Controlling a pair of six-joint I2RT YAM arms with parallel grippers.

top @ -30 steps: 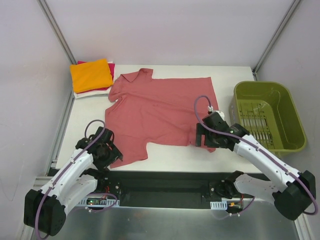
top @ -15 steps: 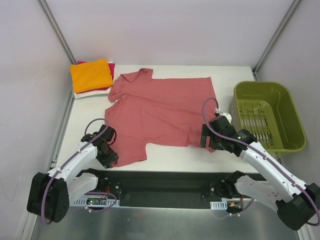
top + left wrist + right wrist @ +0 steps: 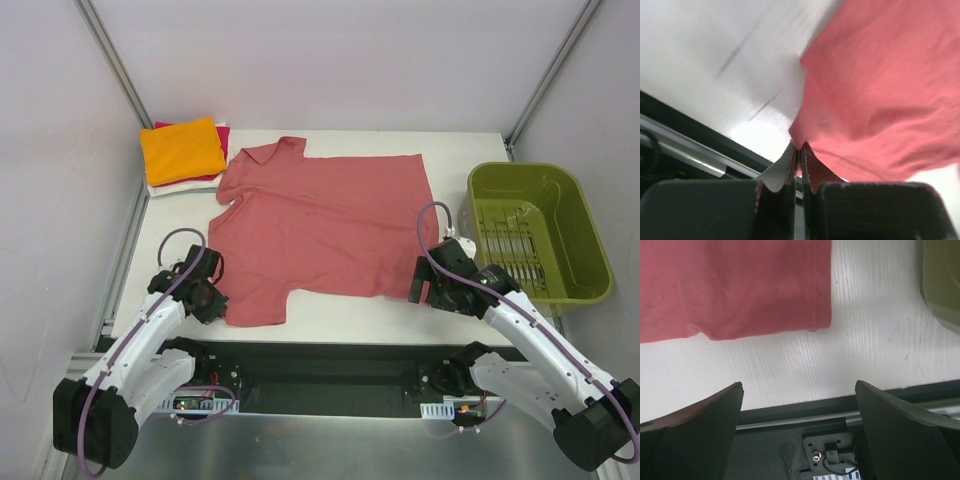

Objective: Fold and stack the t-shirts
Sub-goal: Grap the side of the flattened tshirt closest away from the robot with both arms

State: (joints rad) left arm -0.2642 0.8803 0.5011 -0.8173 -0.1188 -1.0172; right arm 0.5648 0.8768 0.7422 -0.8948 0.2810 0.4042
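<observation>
Left wrist view: left gripper (image 3: pixel 799 150) is pinched shut on the very tip of the salmon shirt (image 3: pixel 880 85), at its near-left corner, roughly 7 o'clock on the table (image 3: pixel 340 318). The bite looks shallow, just the edge of the cloth between the tips.

Right gripper (image 3: pixel 797 390) is spread wide and holding nothing. It hovers at about 5 o'clock, and the shirt's near-right corner lies ahead of the fingers, not between them.

Risks:
- A thin pinch on the left means the corner could slip out once it's lifted or pulled.
- Only one side is held. If left moves alone, the shirt skews and bunches instead of folding straight.
- Right has to advance before closing, otherwise it shuts on bare table and misses the hem (image 3: pixel 428 225).
- Right arm sits just beside the basket (image 3: pixel 520 168), so a wide swing toward 3 o'clock could clip it.
- A fold carried toward 10 o'clock could brush the folded stack (image 3: pixel 182 150), which sits just beside the shirt.

Orientation: the shirt lies flat mid-table with its collar (image 3: pixel 272 152) at 9 to 10 o'clock and the hem facing 3 o'clock. I read the long axis as running 9-to-3, tipped slightly toward 10. The far sleeve is clearly visible, and it lies at 11 o'clock, beside the collar.
</observation>
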